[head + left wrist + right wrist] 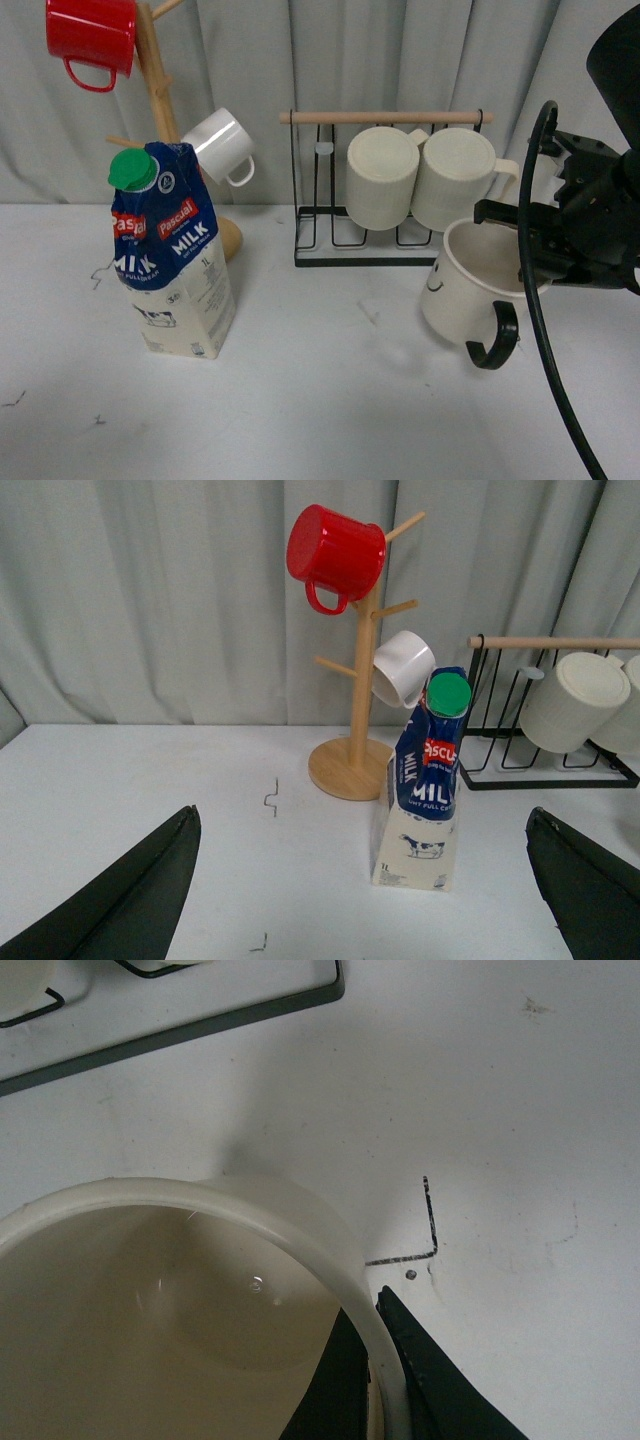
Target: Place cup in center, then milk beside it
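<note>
The cup (468,285), cream-white with a black handle (495,342) and a small smiley face, hangs tilted just above the white table at the right. My right gripper (528,268) is shut on its rim. In the right wrist view the rim (200,1200) runs between the two dark fingers, with the gripper (385,1385) pinching the wall from inside and outside. The milk (170,260) stands upright at the left; it also shows in the left wrist view, where the carton (425,790) lies ahead of my open left gripper (360,910), well apart from it.
A wooden mug tree (160,90) behind the milk carries a red mug (92,35) and a small white mug (222,145). A black wire rack (330,240) at the back holds two cream mugs (382,178). A grey curtain closes the rear.
</note>
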You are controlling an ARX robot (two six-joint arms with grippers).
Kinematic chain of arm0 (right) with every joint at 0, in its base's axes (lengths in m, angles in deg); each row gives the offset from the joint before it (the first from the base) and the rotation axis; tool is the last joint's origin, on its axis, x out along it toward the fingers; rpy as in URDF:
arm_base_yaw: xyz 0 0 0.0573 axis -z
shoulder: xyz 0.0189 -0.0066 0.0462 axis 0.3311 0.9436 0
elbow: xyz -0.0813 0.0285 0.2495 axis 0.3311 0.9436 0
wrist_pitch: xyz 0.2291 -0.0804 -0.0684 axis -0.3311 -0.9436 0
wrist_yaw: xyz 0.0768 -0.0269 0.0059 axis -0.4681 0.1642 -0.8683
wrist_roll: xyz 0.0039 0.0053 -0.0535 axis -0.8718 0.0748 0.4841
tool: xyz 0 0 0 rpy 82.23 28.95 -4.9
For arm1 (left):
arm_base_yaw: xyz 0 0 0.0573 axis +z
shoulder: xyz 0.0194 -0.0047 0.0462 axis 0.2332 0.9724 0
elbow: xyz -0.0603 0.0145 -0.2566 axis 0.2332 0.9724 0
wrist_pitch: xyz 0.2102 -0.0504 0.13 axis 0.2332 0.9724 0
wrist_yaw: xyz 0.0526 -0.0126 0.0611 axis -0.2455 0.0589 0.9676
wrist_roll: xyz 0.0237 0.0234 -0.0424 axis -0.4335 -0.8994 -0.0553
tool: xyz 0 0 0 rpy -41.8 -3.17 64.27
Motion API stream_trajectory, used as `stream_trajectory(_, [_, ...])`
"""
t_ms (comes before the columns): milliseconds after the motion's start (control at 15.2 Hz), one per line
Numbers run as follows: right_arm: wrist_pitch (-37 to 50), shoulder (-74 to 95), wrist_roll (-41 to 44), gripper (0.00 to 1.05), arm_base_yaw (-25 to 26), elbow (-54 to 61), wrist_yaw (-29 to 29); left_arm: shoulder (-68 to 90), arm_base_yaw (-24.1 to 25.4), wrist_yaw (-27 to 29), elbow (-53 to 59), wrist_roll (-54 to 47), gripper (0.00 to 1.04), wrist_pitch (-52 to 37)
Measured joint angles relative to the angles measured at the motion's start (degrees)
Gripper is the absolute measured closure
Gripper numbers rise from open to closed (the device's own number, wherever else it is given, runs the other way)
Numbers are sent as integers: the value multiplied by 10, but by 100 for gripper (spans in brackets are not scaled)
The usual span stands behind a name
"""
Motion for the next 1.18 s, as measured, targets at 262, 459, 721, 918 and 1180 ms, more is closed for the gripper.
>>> stream_trajectory(262, [-13, 27, -14, 102, -29, -29, 10, 0, 0, 0, 0, 0, 7, 0])
stream_trajectory(459, [-21, 43, -17, 102, -43, -41, 10, 0, 0, 0, 0, 0, 7, 0])
stream_trajectory(721, [-28, 57, -17, 102, -56, -59, 17, 0, 0, 0, 0, 0, 7, 0])
stream_trajectory(918, [-33, 76, -19, 102, -70, -70, 18, 0, 0, 0, 0, 0, 7, 0])
stream_trajectory(1180, [-37, 85, -18, 101, -81, -81, 28, 0, 0, 0, 0, 0, 7, 0])
